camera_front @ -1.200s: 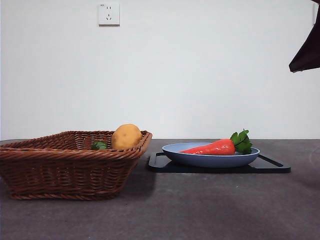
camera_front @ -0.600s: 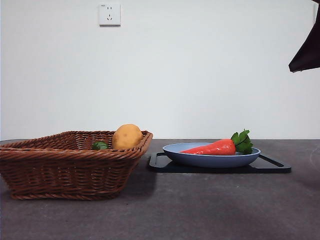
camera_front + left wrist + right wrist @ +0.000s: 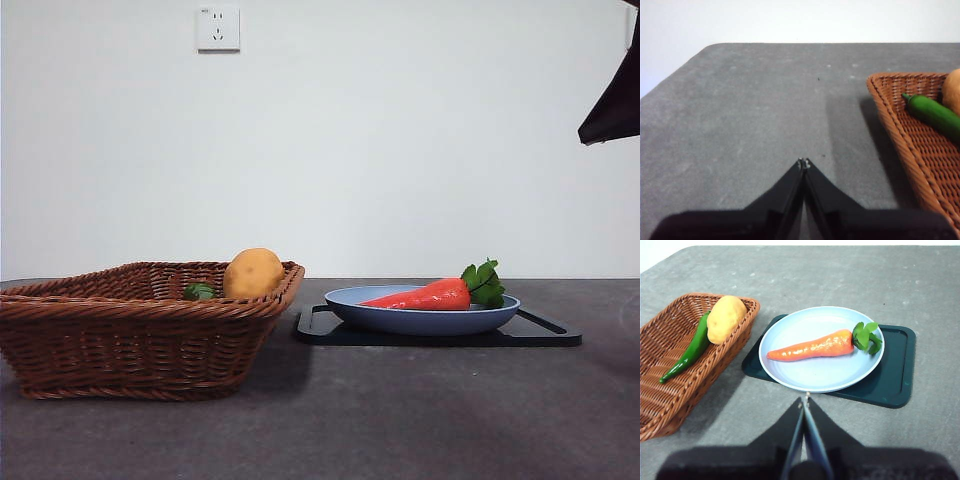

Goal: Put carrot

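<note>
1. Grey matte table (image 3: pixel 420 420), speckled surface, set against a plain white wall (image 3: pixel 400 150) bearing one white socket plate (image 3: pixel 218 28).
2. Carrot (image 3: pixel 812 346): glossy orange-red, tapered, lying flat on its side inside the plate, green leaf tuft at the thick end, narrow tip directed toward the basket. Untouched by either gripper.
3. Plate (image 3: pixel 790 382): pale blue, round, shallow, resting on the tray.
4. Tray (image 3: pixel 895 365): dark, rectangular, rounded corners, lying flat on the table just beside the basket.
5. Basket (image 3: pixel 130 340): brown wicker, low walls, holding a round yellow-brown potato (image 3: pixel 726 317) and a long green pepper (image 3: pixel 690 350); the pepper lies against the potato.
6. Right gripper (image 3: pixel 805 401): raised above the table on the near side of the plate, angled down toward it, jaws pressed together to a single point, empty. Well apart from the carrot.
7. Left gripper (image 3: pixel 803 163): held above bare table beside the basket's outer wall, jaws closed tip to tip, empty.
8. Front view shows only a black arm tip (image 3: pixel 612 105) at the upper right corner.
</note>
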